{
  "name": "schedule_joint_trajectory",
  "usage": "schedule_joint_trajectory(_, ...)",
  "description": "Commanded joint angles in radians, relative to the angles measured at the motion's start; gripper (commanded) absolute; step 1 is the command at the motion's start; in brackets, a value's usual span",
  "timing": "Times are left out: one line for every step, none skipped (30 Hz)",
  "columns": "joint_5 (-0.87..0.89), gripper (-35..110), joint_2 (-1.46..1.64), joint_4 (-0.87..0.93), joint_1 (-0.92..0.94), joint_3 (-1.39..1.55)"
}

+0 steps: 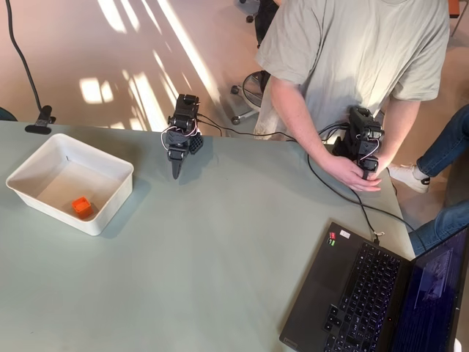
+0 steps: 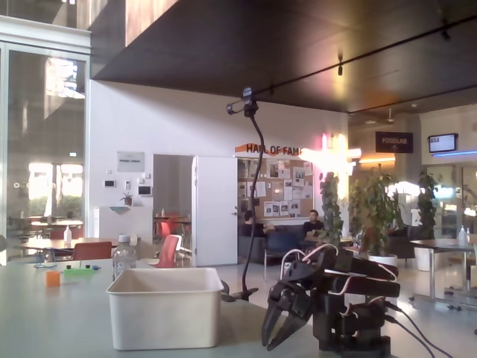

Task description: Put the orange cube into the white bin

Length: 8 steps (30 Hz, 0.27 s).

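Pale grey-green tabletop [image 1: 220,257] beside a sunlit floor; behind it, in the fixed view, a hall whose far wall bears an orange sign reading "HALL OF FAME" [image 2: 270,149] and, further right, a dark sign reading "FOODLAB" [image 2: 393,141]. Gripper [image 1: 176,170] [image 2: 277,330]: black fingers drawn together to a narrow point, nothing between them, tip angled down toward the table. Behind the fingers the wrist and folded arm [image 2: 350,298] crouch low over the base, with white and red wires looped across the joints. White bin [image 1: 44,163] [image 2: 164,309]: on the table, well to the left of the gripper in both views. Orange cube [image 1: 81,207]: inside the bin, on its floor, near the wall facing the lower edge of the overhead view. Laptop [image 1: 366,293]: open, far from the bin, at the lower right corner of the overhead view. Person [image 1: 359,51]: stands behind the table's far edge.
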Motion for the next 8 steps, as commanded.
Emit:
schedule_joint_trajectory(-0.002,3,0.015,0.002,0.009,-0.003)
schedule_joint_trajectory(-0.002,3,0.015,0.002,0.009,-0.003)
schedule_joint_trajectory(-0.002,3,0.015,0.002,0.009,-0.002)
schedule_joint_trajectory(-0.002,3,0.015,0.002,0.009,-0.002)
schedule_joint_trajectory(-0.002,3,0.015,0.002,0.009,-0.002)
schedule_joint_trajectory(-0.002,3,0.015,0.002,0.009,-0.002)
schedule_joint_trajectory(-0.002,3,0.015,0.002,0.009,-0.002)
schedule_joint_trajectory(-0.002,2,0.015,0.002,0.009,-0.002)
